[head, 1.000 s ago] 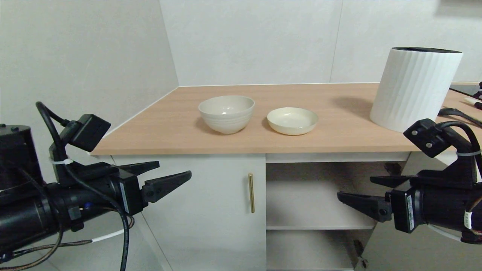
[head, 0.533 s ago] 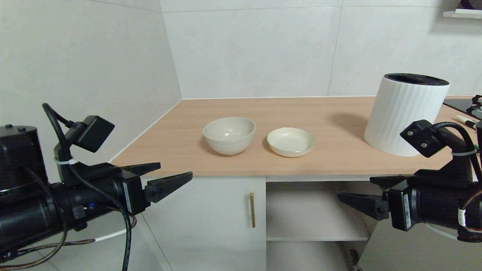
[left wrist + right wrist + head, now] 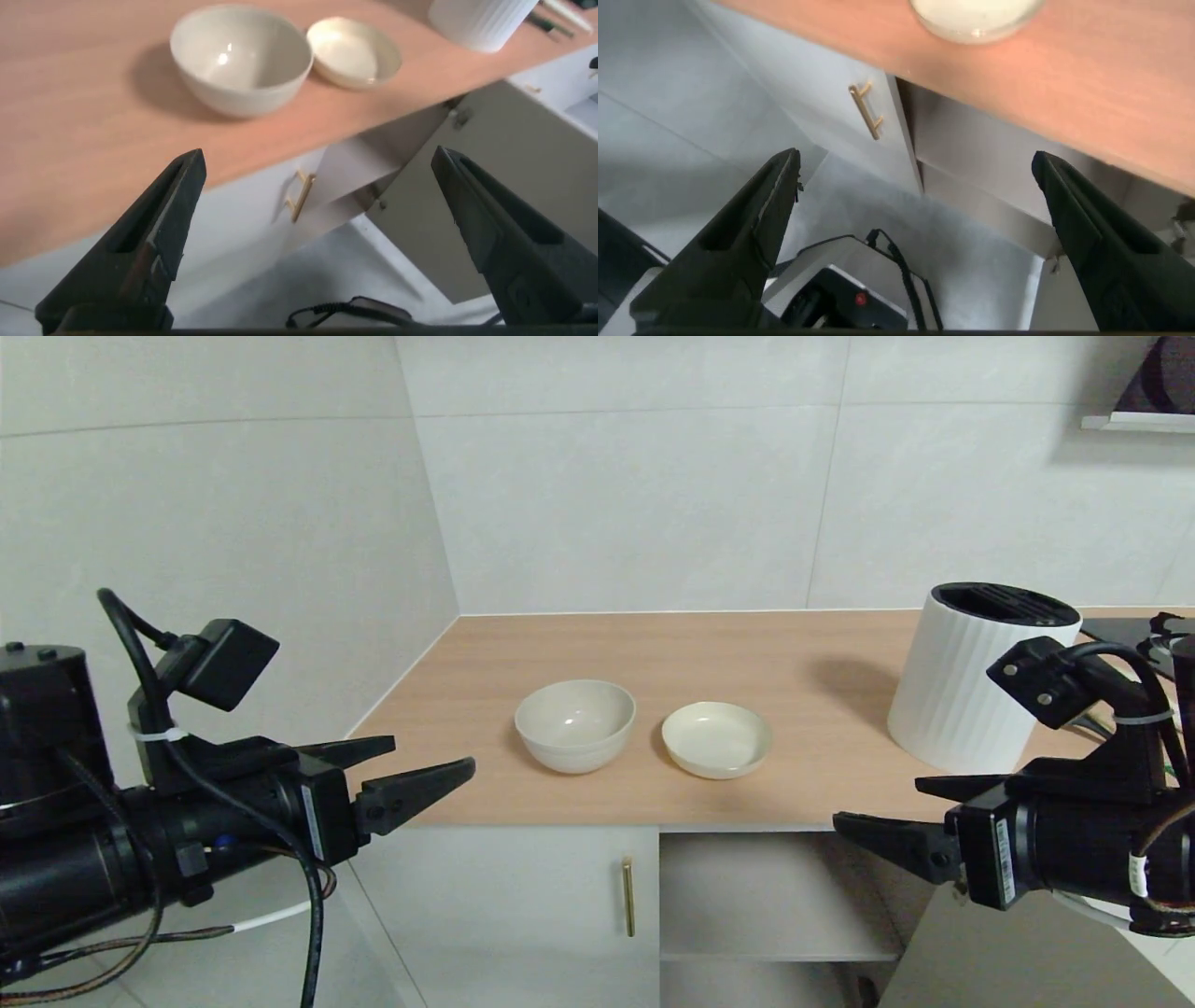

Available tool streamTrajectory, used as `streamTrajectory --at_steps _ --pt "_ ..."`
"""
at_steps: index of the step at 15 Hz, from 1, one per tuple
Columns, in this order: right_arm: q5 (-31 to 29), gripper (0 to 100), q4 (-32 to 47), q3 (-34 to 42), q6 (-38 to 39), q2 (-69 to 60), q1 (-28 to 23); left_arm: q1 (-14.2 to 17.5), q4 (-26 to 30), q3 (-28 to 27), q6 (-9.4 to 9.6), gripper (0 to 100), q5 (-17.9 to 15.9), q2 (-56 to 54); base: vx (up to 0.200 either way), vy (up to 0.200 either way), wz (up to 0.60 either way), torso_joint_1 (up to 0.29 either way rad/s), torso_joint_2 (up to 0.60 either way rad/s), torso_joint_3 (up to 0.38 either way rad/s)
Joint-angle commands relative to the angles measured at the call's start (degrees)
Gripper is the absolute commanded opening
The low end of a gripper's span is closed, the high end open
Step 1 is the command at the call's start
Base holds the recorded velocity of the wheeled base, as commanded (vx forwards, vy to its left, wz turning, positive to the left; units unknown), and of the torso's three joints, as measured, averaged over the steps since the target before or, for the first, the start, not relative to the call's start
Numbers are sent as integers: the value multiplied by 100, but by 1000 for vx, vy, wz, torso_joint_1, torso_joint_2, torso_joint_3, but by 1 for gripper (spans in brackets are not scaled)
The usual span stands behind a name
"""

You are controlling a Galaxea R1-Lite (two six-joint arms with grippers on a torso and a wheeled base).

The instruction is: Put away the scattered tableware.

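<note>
Two pieces of tableware stand side by side on the wooden countertop (image 3: 803,653): a deep cream bowl (image 3: 574,723) and, to its right, a shallow cream dish (image 3: 716,737). My left gripper (image 3: 429,756) hangs open and empty off the counter's front left corner, below the top. My right gripper (image 3: 878,803) is open and empty too, in front of the cabinet at the right. The left wrist view has the bowl (image 3: 241,58) and dish (image 3: 353,51) beyond its gripper (image 3: 316,159). From the right wrist, the dish (image 3: 976,17) sits at the counter's edge past the gripper (image 3: 915,159).
A tall white ribbed canister (image 3: 976,677) stands on the counter's right side, dark items behind it. Under the counter, the left cabinet door with its brass handle (image 3: 627,896) is shut; the right compartment (image 3: 766,896) is open, with a shelf inside. Tiled walls close off the left and back.
The whole head view has shifted: the counter and tableware now sit lower in the picture, so the camera moved up. Both grippers keep their place and stay open.
</note>
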Motion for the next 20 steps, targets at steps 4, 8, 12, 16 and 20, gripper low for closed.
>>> streamTrajectory --at_steps 4,8,12,16,20 --pt "-1 100 0 24 -8 26 10 96 10 0 7 100 52 -13 50 0 0 102 -220 -116" --pt "-19 100 0 24 -17 35 10 96 10 44 34 100 34 -84 150 0 0 7 -24 -8" --pt "-265 100 176 -477 19 360 1 79 317 -264 43 100 87 -180 0 0 0 0 0 0" --pt "-326 100 651 -1470 282 1397 -183 79 2690 -1942 -19 100 1054 277 0 0 0 0 0 0" --pt "-379 100 914 -1839 950 1687 -166 -53 2848 -2197 -564 100 1177 874 0 0 0 0 0 0"
